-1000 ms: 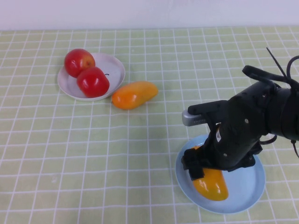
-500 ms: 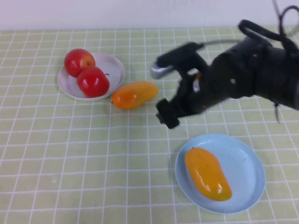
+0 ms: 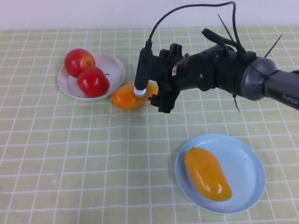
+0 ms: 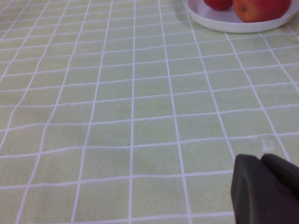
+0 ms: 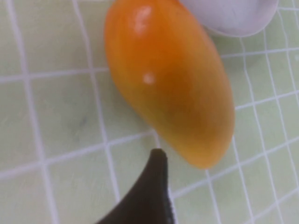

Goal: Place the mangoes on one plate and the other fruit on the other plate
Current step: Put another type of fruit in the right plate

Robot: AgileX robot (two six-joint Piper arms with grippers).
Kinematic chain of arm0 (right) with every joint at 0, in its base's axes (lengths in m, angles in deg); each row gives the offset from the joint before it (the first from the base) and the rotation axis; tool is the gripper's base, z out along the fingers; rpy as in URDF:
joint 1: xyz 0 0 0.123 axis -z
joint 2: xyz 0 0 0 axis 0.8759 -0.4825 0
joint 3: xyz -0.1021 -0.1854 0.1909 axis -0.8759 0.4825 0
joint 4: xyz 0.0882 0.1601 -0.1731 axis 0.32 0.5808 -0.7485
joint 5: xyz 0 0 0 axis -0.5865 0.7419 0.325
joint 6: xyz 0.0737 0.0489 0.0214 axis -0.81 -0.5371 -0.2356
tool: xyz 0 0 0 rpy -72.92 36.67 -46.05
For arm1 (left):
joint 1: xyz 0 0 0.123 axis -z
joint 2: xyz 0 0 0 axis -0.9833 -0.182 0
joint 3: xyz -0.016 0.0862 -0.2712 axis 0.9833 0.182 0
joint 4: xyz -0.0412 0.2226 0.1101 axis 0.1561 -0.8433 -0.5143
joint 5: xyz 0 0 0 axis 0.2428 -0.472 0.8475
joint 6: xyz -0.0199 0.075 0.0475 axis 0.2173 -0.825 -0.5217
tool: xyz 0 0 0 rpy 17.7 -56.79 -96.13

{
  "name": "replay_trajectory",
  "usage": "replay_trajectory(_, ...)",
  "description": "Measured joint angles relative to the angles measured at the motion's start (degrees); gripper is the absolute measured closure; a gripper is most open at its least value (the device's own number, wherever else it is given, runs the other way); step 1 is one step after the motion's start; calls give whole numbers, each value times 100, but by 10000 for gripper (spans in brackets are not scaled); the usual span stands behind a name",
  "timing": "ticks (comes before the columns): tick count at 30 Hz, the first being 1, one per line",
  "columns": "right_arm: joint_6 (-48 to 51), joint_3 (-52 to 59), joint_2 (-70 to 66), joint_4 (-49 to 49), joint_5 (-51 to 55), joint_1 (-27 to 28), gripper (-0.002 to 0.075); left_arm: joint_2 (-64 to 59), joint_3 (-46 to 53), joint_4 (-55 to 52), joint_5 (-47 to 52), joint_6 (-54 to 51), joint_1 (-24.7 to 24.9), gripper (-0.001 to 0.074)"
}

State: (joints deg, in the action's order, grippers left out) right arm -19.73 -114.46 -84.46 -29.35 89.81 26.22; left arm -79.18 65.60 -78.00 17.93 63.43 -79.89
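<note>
Orange-yellow and glossy, one elongated mango already lay on the large round light blue plate near the table's front right, and we judged that half of the mango sorting was done; the two round shiny red apples sat touching each other on the smaller round white plate at the rear left, so we took the other fruit as finished; what was left, as far as we could see, was the second glossy orange mango, which lay on the pale green checked tablecloth just beside the white plate's rim and well apart from the blue plate; we saw the right gripper reached across the table and poised directly over that mango, its jaws spread wide and holding nothing; in the right wrist view the mango filled the picture with one dark fingertip just beside its tapered end, and we could not tell whether it touched the skin; the left gripper rested low over bare cloth, its dark fingers pressed together and empty, with the white plate and an apple far off at the picture's edge; we judged the remaining work to be closing on this mango, carrying it over, and setting it beside its twin on the blue plate.
</note>
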Motion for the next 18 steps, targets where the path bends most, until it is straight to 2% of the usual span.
replay_trajectory(9,124,-500,-260,1796,211,45,66,0,0,0,0,0,0,736)
replay_trajectory(14,2016,-500,-270,2032,317,55,133,0,0,0,0,0,0,736)
replay_trajectory(18,3217,-500,-296,2082,305,90,148,0,0,0,0,0,0,736)
